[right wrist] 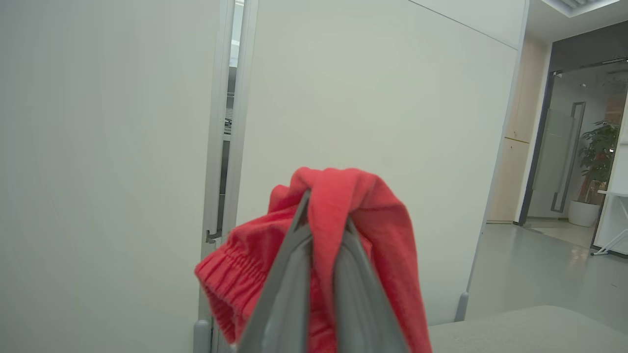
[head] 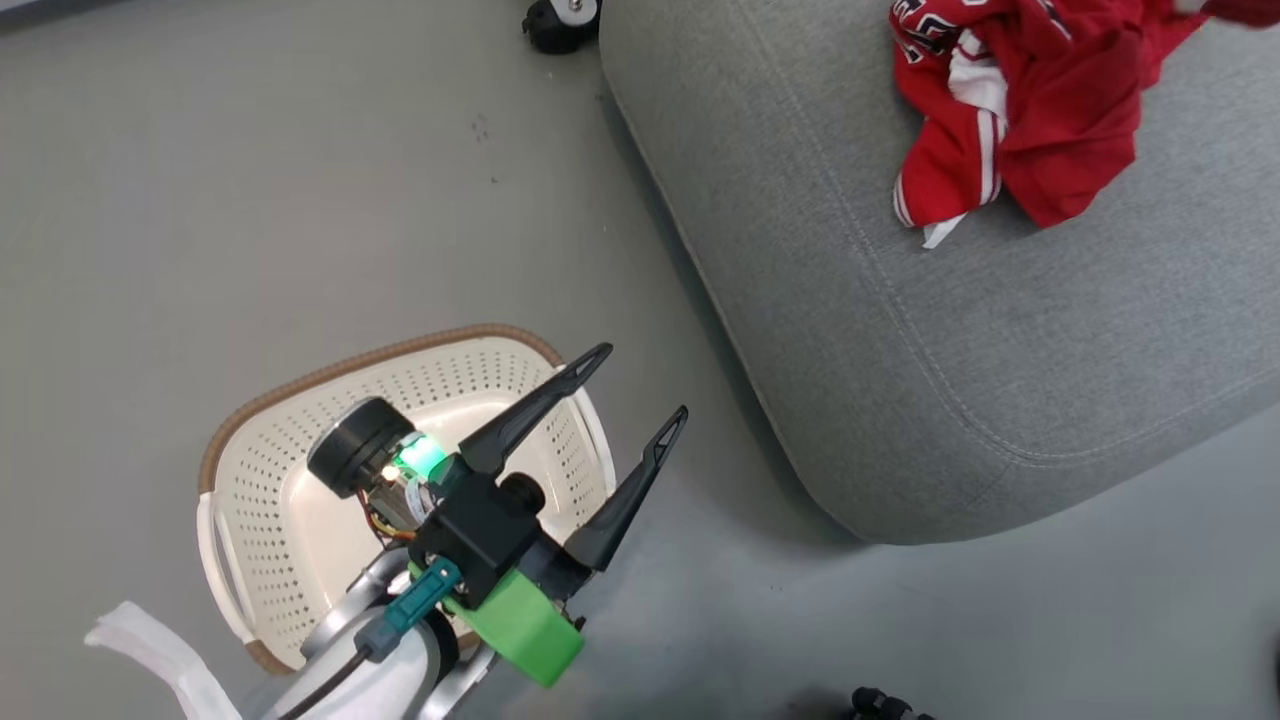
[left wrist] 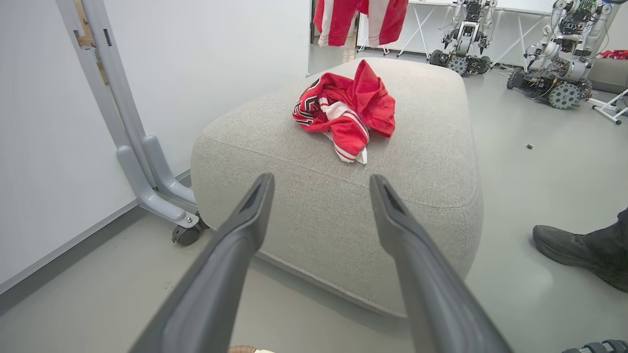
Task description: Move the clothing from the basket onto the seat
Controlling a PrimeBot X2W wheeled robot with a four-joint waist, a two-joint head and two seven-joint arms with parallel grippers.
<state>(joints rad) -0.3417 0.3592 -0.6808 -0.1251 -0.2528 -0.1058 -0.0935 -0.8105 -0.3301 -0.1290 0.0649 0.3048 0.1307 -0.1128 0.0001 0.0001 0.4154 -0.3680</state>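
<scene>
Hanging over the basket [head: 260, 500] with its jaws spread and nothing between them, the left gripper [head: 644, 380] looked done there: the basket's visible floor was bare. The jersey [head: 1050, 110] lay crumpled near the middle of the seat [head: 1000, 400]. The right gripper [right wrist: 326, 211] was clamped on the white-striped red garment [right wrist: 382, 230], held high so, I judge, its loose folds would clear the seat's edge before release beside the jersey.
</scene>
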